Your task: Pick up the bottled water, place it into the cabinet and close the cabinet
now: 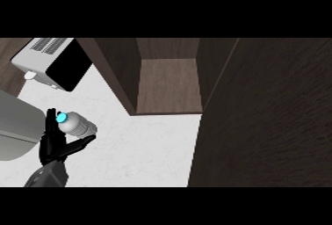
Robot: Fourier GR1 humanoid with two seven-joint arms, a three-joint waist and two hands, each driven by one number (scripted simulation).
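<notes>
The bottled water (79,125), clear with a cyan cap, lies tilted at the left of the white counter (142,149), cap pointing left. My left hand (54,146) comes in from the lower left and holds it, with the fingers (50,118) rising behind the cap and the thumb (83,141) curled under the body. The cabinet (167,83) stands open at the top middle, its brown shelf bare. Its dark open door (266,114) fills the right side of the view. My right hand does not show.
A white appliance with a black front (52,61) stands at the upper left. A grey rounded object (13,127) sits at the left edge, just beside my left hand. White counter lies between the bottle and the cabinet.
</notes>
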